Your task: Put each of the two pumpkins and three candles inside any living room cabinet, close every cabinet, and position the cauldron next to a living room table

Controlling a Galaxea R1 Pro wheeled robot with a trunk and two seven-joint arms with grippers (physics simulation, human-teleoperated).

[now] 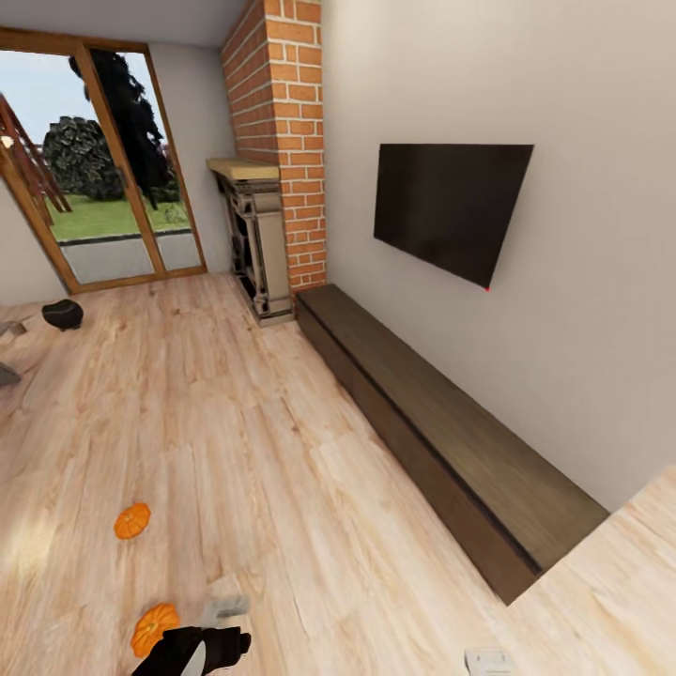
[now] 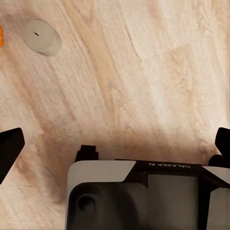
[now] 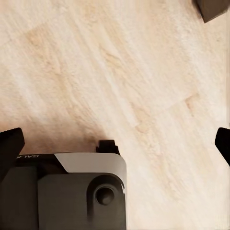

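The left gripper [image 2: 115, 143] is hanging spread wide above bare floor [image 1: 282, 488], its dark fingertips [image 2: 9, 148] sitting far apart with nothing between them. A candle [image 2: 43, 37] is standing on end just ahead of it and off to one side, with a sliver of orange pumpkin [image 2: 1, 37] beside that. The right gripper [image 3: 115, 143] is likewise released and empty.

In the head view, the near pumpkin [image 1: 153, 627] is lying beside the left arm, the second pumpkin [image 1: 132, 520] a little beyond. So the left arm is looking the nearer one. The cabinet [image 1: 451, 441] is running along the right wall, fronts appearing closed, with open floor between. The cauldron [image 1: 62, 314] is sitting far off by the glass door.
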